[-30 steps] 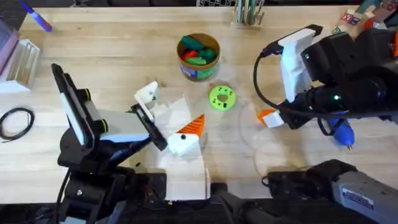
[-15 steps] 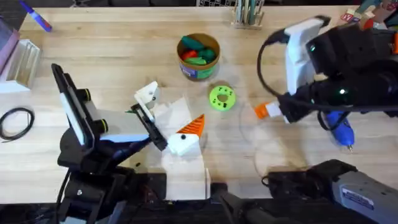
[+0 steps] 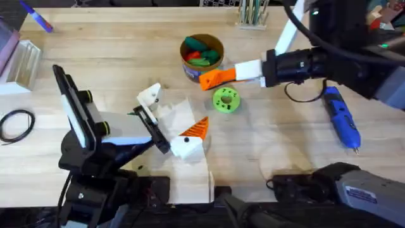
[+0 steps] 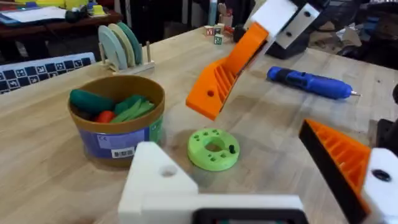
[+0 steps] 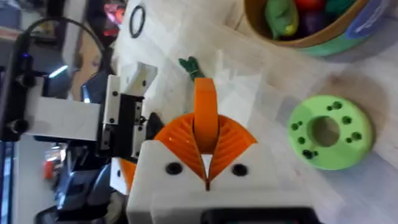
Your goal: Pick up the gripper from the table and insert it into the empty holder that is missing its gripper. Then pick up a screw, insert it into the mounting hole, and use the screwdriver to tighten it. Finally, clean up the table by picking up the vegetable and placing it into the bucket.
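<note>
Right gripper [image 3: 218, 78] clamped, left gripper [image 3: 171, 123] spread

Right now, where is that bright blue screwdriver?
In the overhead view the screwdriver lies flat on the table's right side, just beyond the right arm, well right of the green disc.

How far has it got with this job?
Done: the orange wedge is off the table, clamped in the right arm's jaws near the bucket. In hand: apparently bringing it to the bare white holder. Left: seating it, the screw, the screwdriver lying on the table, and the vegetable not yet in the bucket.
</note>
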{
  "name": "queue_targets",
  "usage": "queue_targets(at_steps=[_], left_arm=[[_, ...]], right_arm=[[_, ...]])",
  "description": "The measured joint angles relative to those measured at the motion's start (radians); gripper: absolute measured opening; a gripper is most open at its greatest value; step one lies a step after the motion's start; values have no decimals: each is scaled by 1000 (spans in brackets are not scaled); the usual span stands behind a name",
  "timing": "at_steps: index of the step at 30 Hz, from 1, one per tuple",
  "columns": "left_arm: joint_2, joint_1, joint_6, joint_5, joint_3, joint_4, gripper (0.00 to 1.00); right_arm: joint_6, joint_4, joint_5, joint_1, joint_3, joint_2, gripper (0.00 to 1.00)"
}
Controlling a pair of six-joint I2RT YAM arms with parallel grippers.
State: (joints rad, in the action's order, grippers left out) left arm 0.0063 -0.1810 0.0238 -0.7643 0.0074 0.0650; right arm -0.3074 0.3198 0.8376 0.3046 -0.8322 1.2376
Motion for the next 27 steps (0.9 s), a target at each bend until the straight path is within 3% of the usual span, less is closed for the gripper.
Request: queue_targets(at_steps=[6,13,20,27], left_arm=[[0,0,0,-51,0,3,986],[0,0,16,-137,0,11,986],[0,0,38,-160,0,13,986],[0,0,38,-161,0,13,986]], right_arm=[[-115,-82,238,0,0,140,10],[-205,-130,416,16,0,244,10],[-239,-154,480,92,0,291,9],[-311,-304,495,139,0,317,9]])
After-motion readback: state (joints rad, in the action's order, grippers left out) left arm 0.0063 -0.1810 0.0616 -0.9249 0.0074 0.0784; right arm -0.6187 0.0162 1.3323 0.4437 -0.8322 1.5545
